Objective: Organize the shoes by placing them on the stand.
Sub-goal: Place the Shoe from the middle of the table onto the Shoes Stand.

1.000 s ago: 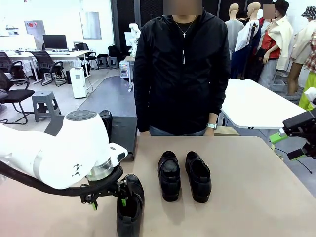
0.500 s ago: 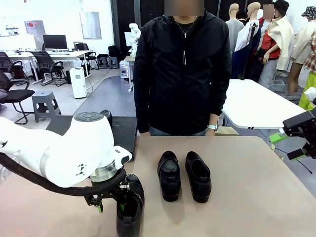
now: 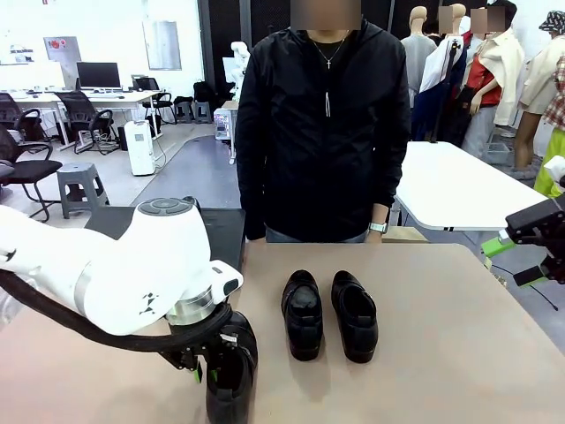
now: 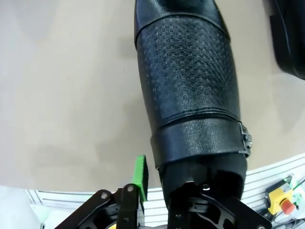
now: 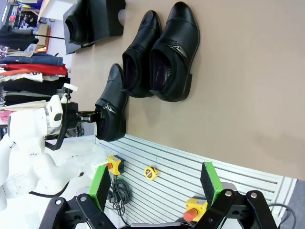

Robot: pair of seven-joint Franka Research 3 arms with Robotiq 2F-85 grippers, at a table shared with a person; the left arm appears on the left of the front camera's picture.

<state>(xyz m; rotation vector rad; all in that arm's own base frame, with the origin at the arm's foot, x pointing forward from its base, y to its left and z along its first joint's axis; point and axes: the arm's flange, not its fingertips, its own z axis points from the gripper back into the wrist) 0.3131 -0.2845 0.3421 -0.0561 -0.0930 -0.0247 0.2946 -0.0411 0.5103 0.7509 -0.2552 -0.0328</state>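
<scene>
My left gripper [image 3: 207, 369] is down over the heel of a black shoe [image 3: 231, 371] at the near left of the tan table, jaws closed in on it. The same shoe [image 4: 190, 90] runs up the left wrist view, with one green pad [image 4: 139, 175] beside its heel and the other finger hidden by the shoe. Two more shoes [image 3: 303, 314] [image 3: 355, 314] lie side by side mid-table. A black stand [image 5: 102, 16] at the table's far left carries another shoe [image 5: 76, 23]. My right gripper [image 5: 155, 183] hangs open off the table's right side.
A person in a black jacket [image 3: 322, 132] stands at the far edge, arms down. Beyond the near table edge lies a slatted metal surface [image 5: 190, 167] with red stop buttons, a tape measure [image 5: 150, 172] and cables. A white table [image 3: 459, 190] stands back right.
The left arm has shifted right and lower over the near shoe, and its jaws have gone from wide apart to closed on the heel. The right arm and the middle pair have not moved.
</scene>
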